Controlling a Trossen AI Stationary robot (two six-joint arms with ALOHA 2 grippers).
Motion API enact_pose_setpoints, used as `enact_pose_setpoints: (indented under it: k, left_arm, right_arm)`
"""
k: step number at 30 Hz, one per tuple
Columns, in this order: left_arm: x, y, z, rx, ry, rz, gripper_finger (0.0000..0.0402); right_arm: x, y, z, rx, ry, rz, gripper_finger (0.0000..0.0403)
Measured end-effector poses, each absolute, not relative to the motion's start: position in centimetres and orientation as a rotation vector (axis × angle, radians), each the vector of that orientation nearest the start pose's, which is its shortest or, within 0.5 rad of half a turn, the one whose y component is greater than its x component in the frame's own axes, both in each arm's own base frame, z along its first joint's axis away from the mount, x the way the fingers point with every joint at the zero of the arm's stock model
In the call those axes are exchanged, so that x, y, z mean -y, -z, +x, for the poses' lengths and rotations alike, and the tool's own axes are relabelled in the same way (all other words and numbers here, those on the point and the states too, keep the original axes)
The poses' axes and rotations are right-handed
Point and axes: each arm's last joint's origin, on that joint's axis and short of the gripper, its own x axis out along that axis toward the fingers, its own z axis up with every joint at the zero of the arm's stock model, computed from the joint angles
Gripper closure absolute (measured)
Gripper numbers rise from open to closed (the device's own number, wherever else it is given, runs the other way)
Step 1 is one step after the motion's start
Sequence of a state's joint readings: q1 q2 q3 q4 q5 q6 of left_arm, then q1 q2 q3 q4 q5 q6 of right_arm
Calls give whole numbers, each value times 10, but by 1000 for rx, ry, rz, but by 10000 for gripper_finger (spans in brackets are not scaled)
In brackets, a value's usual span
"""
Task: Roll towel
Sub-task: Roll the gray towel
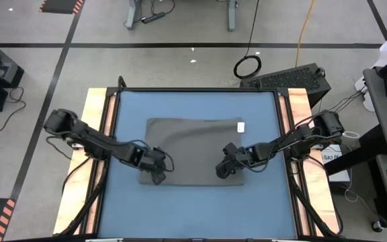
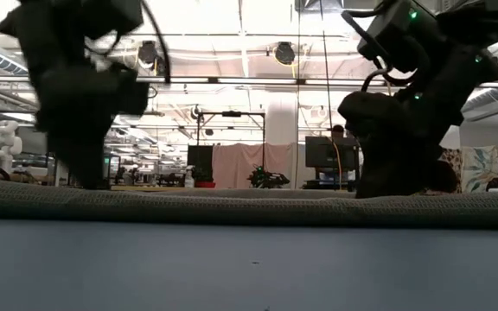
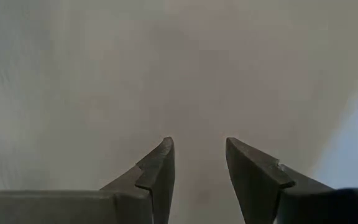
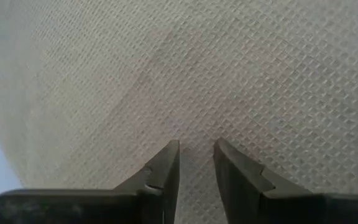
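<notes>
We have both grippers over the towel (image 1: 193, 151), which lies flat mid-table, long axis running 9 to 3 o'clock. Left gripper (image 1: 158, 176) and right gripper (image 1: 222, 172) sit at its 6 o'clock edge, fingers slightly parted, pinching nothing visible.

We're seeing bright ceiling lamps (image 2: 284, 52) glaring behind the silhouetted arms — the towel (image 3: 104, 74) under the left wrist camera is blurred.
</notes>
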State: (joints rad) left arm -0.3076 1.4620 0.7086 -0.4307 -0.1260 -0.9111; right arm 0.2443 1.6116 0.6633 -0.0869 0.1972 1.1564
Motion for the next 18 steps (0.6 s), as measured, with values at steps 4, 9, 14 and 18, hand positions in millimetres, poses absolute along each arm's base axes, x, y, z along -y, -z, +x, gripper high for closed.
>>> enact_pose_setpoints:
  k: [4,9,14,18]
  left_arm:
    - [76,-134,237,-1246,-372,-528,253]
    - [77,-150,234,-1255,-294,-546,269]
    - [65,-196,230,-1101,-269,-529,289]
    - [44,-224,225,-944,-252,-473,290]
  right_arm:
    - [-61,-120,265,-903,532,867,310]
    - [-62,-139,260,-890,443,920,310]
    - [-58,-168,258,-766,377,953,310]
    - [-43,-183,262,-640,384,1016,310]
